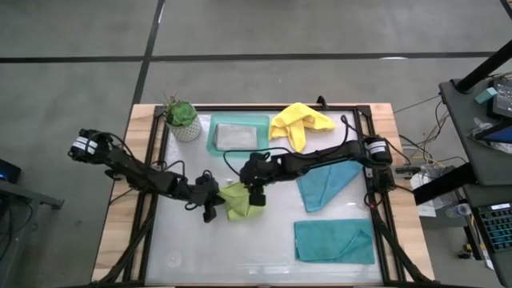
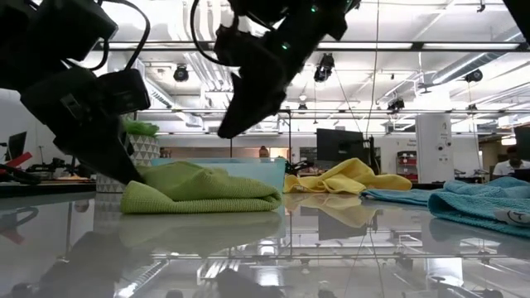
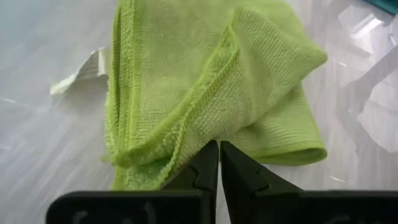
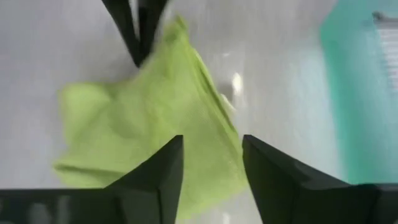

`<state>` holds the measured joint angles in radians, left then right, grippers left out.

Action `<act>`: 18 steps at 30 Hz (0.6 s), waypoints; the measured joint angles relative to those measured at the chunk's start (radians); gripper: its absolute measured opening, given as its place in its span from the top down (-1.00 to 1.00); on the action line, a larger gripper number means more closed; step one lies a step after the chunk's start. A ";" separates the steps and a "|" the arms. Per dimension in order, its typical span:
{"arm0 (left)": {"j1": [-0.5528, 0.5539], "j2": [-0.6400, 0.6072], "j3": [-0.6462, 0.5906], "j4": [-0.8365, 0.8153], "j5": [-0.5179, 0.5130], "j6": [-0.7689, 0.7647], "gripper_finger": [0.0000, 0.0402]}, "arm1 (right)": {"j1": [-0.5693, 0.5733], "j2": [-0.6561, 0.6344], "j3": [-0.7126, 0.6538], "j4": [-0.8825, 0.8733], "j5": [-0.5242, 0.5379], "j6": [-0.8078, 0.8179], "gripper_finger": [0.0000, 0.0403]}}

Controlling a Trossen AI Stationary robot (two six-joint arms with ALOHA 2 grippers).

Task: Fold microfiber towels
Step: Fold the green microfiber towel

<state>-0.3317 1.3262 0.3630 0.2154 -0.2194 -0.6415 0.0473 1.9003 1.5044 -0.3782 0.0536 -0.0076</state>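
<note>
**Lime towel half-folded at mid-table, three more waiting**

Both arms are over the soft lime-green microfiber towel (image 1: 238,202) in the middle of the glossy white table (image 1: 240,256). The left gripper (image 3: 218,163) has its jaws pressed together at the cloth's near edge; whether any fabric is caught between the tips, I can't tell. The right gripper (image 4: 211,163) hangs just above the same towel, jaws apart, holding nothing.

The lime cloth lies doubled over but lumpy, so I'd call that fold unfinished. At the front right, a teal towel (image 1: 334,242) sits as a flat rectangle, looking done. A second teal towel (image 1: 326,185) lies loose beside the right arm, and the yellow towel (image 1: 298,123) is crumpled at the back. Something grey rests in the translucent mint-green plastic tray (image 1: 213,138), near the small potted plant (image 1: 182,118).

A small tag shows on a teal cloth in the low view, but nothing on it reads.
</note>
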 joint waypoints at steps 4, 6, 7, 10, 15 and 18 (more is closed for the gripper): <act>0.002 0.015 0.000 0.020 -0.023 0.001 0.98 | -0.016 -0.001 -0.042 0.030 -0.007 -0.092 0.45; 0.002 0.027 0.000 0.017 -0.026 0.001 0.98 | -0.028 0.003 -0.065 0.068 -0.027 -0.123 0.51; 0.003 0.033 0.000 0.017 -0.027 0.001 0.98 | -0.035 0.007 -0.073 0.089 -0.040 -0.133 0.53; 0.003 0.057 -0.001 0.017 -0.029 0.000 0.98 | -0.058 0.029 -0.085 0.144 -0.063 -0.134 0.57; 0.003 0.087 -0.001 0.026 -0.071 0.000 0.98 | -0.085 0.075 -0.086 0.180 -0.131 -0.125 0.55; 0.003 0.096 -0.001 0.025 -0.108 0.000 0.98 | -0.094 0.092 -0.084 0.183 -0.141 -0.123 0.47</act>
<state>-0.3283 1.4220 0.3622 0.2409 -0.3277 -0.6415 -0.0464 1.9927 1.4200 -0.1952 -0.0872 -0.1303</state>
